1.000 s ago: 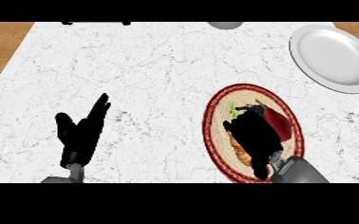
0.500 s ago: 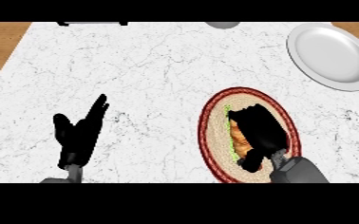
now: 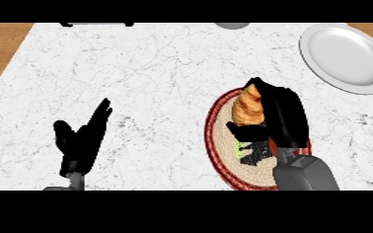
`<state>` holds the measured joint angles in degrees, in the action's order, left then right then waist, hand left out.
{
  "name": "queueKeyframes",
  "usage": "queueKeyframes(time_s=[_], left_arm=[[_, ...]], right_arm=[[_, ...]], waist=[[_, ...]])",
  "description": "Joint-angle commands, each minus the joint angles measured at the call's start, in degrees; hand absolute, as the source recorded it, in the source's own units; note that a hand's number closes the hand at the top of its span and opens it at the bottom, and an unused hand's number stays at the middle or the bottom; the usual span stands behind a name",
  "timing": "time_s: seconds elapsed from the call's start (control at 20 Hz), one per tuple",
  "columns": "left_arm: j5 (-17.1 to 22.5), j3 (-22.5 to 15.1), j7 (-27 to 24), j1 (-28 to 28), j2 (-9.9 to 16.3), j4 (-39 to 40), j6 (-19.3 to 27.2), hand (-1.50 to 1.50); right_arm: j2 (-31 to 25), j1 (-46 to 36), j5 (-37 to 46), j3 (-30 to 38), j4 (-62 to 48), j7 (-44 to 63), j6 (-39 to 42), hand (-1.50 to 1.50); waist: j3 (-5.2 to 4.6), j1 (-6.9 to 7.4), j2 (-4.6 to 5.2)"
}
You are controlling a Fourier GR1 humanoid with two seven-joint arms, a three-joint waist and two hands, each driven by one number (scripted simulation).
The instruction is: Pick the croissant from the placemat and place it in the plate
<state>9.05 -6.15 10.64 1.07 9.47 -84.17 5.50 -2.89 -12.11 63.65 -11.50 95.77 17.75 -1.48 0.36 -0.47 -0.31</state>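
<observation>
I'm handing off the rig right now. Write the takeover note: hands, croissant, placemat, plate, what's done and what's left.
Right hand: curled round the croissant, over the placemat; whether it has cleared the mat cannot be told.
Left hand: open, resting at the lower left, holding nothing.
Plate: at the far right of the counter, nothing on it.
Done: croissant grasped.
Left: carry it to the plate, set it down, release.

Right robot hand (image 3: 280,114) curled shut in a grasp; left robot hand (image 3: 82,139) rests open.
</observation>
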Motion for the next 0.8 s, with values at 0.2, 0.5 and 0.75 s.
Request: queueKeyframes(time_s=[0.2,0.5,0.75], left_arm=[[0.5,-0.7,3.5,1.1,-0.2,-1.5,-0.8,0.00],[-1.1,-1.8,2.8,2.2,-1.4,-1.1,-0.5,0.00],[-1.7,-0.4,0.1,0.3,-2.0,3.1,-0.5,0.00]], right_arm=[[2.8,-1.7,-6.2,10.4,4.6,3.6,-11.3,1.50],[-0.9,-2.8,-19.0,23.0,-1.1,-4.0,-16.2,1.50],[-6.9,-4.5,-27.2,31.4,-9.6,-14.6,-19.7,1.50]], waist=[[-0.31,0.49,0.26],[-0.28,0.68,0.40],[-0.31,0.56,0.48]])
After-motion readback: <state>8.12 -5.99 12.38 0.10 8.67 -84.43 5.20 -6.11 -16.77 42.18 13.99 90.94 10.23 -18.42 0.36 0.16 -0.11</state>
